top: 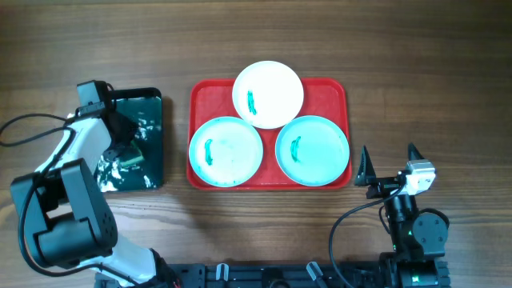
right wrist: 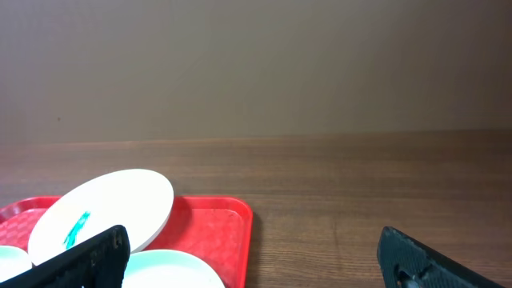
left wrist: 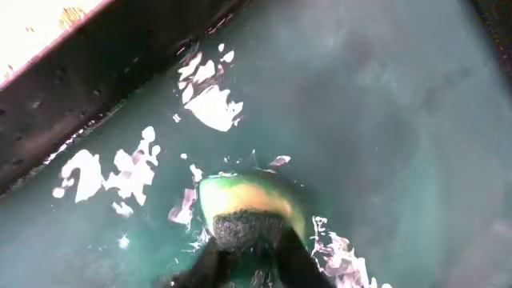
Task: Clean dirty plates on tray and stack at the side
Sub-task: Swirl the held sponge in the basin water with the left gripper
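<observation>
The red tray [top: 336, 90] holds three plates, each with a teal-green smear: a white plate [top: 268, 94] at the back, a light blue plate [top: 226, 151] front left, a light blue plate [top: 313, 150] front right. The white plate rests partly on the tray's back rim. My left gripper [top: 128, 148] is down in the black tray [top: 152, 102] of water, shut on a yellow-green sponge [left wrist: 250, 208] with a dark scrub side. My right gripper [top: 390, 164] is open and empty, right of the red tray. The right wrist view shows the white plate [right wrist: 104, 212] and red tray [right wrist: 220, 228].
The black tray stands left of the red tray and holds teal water with white foam patches [left wrist: 212, 104]. Bare wooden table [top: 432, 80] lies to the right of the red tray and along the front.
</observation>
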You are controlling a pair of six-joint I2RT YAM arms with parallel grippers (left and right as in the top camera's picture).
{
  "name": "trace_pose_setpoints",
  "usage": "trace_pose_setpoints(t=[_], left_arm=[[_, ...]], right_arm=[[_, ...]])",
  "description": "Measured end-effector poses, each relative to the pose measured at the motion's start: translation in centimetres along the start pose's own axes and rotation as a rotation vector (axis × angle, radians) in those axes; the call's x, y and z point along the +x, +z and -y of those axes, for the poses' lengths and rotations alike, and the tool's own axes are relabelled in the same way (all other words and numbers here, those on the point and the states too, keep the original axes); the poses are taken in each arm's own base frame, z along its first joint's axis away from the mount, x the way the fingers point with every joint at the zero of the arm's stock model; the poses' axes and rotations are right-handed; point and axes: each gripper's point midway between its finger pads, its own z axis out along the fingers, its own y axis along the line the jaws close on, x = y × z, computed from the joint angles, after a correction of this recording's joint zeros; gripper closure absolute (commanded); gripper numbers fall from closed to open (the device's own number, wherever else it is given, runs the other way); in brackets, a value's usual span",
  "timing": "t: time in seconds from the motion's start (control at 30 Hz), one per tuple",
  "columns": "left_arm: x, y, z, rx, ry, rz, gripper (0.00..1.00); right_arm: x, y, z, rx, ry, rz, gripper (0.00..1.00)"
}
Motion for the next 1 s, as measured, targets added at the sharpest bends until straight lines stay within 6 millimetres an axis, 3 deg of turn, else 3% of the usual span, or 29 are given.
trace_pose_setpoints(t=[0.03,0.07,0.27,0.3,0.33,0.37,0.43,0.53,0.57,0.6,0.63,0.77,1.0], left_arm=[[0.1,0.2,-0.1,-0.006,0.003,-0.004,0.08],[0.2,0.4,-0.2,-0.011,0.003,-0.007,0.00],[2.1,0.1,-1.6,-0.073,0.020,-0.096,0.00],[2.7,0.0,-1.9,-0.082,0.023,-0.120,0.06],[3.3,-0.2,-2.1,-0.085,0.025,-0.152,0.20],[3.9,-0.3,-2.2,-0.083,0.024,-0.181,0.63],[4.5,-0.5,-2.2,-0.081,0.023,-0.211,0.93],[4.8,-0.6,-1.9,-0.061,0.019,-0.227,0.96],[4.8,-0.6,-1.7,-0.051,0.017,-0.227,0.76],[4.7,-0.5,-1.5,-0.042,0.016,-0.225,0.28],[4.6,-0.5,-1.3,-0.034,0.017,-0.223,0.00],[2.5,-0.3,0.9,0.052,0.006,-0.137,0.00],[-0.1,0.2,2.1,0.095,-0.002,-0.016,0.00]], right_arm=[[0.0,0.0,0.0,0.000,0.000,0.000,0.00],[0.0,0.0,0.0,0.000,0.000,0.000,0.00],[0.0,0.0,0.0,0.000,0.000,0.000,0.00],[0.0,0.0,0.0,0.000,0.000,0.000,0.00],[0.0,0.0,0.0,0.000,0.000,0.000,0.00],[0.0,0.0,0.0,0.000,0.000,0.000,0.00],[0.0,0.0,0.0,0.000,0.000,0.000,0.00],[0.0,0.0,0.0,0.000,0.000,0.000,0.00],[0.0,0.0,0.0,0.000,0.000,0.000,0.01],[0.0,0.0,0.0,0.000,0.000,0.000,0.00],[0.0,0.0,0.0,0.000,0.000,0.000,0.00],[0.0,0.0,0.0,0.000,0.000,0.000,0.00],[0.0,0.0,0.0,0.000,0.000,0.000,0.00]])
